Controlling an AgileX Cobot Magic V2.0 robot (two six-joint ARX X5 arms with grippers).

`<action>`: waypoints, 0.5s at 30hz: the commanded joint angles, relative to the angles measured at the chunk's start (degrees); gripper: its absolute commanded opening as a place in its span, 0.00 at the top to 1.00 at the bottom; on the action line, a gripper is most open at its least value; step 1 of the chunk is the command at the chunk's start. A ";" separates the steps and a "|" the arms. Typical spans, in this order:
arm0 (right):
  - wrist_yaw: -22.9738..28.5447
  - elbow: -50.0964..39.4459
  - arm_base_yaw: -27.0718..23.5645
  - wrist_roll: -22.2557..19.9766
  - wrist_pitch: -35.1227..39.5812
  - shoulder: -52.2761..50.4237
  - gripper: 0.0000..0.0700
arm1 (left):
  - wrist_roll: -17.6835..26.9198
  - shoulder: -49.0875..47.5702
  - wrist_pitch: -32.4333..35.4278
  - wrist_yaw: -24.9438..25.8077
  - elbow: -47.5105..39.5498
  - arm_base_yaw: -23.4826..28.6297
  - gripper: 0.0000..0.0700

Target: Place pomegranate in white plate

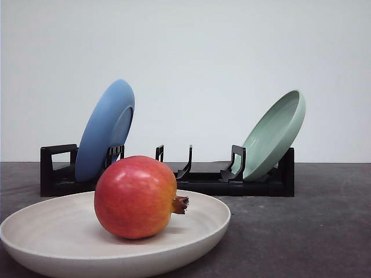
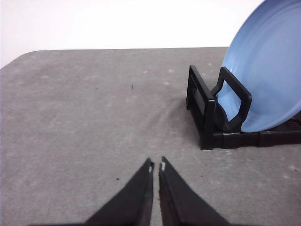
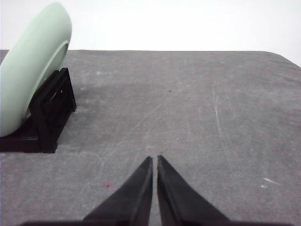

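Note:
The pomegranate (image 1: 137, 197), glossy red with a yellow-orange blush, lies inside the white plate (image 1: 46, 237) at the front left of the table, its brown crown stub pointing right. In the left wrist view my left gripper (image 2: 156, 166) is shut with nothing between its black fingertips, over bare grey table beside the rack's left end. In the right wrist view my right gripper (image 3: 154, 159) is likewise shut and empty, above bare table to the right of the rack.
A black dish rack (image 1: 203, 179) stands across the back of the table. A blue plate (image 1: 105, 130) (image 2: 268, 70) leans in its left end and a pale green plate (image 1: 275, 133) (image 3: 30, 66) in its right end. Grey tabletop (image 1: 307, 231) lies to the right.

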 commanded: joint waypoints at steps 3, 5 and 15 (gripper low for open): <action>0.02 -0.24 0.00 -0.23 0.52 0.07 0.98 | 0.52 -0.07 0.85 0.03 -0.52 0.07 1.00; 0.02 -0.24 0.00 -0.23 0.54 0.07 0.98 | 0.52 -0.07 0.85 0.03 -0.52 0.07 1.00; 0.02 -0.24 0.00 -0.23 0.52 0.07 0.98 | 0.52 -0.07 0.85 0.03 -0.52 0.07 1.00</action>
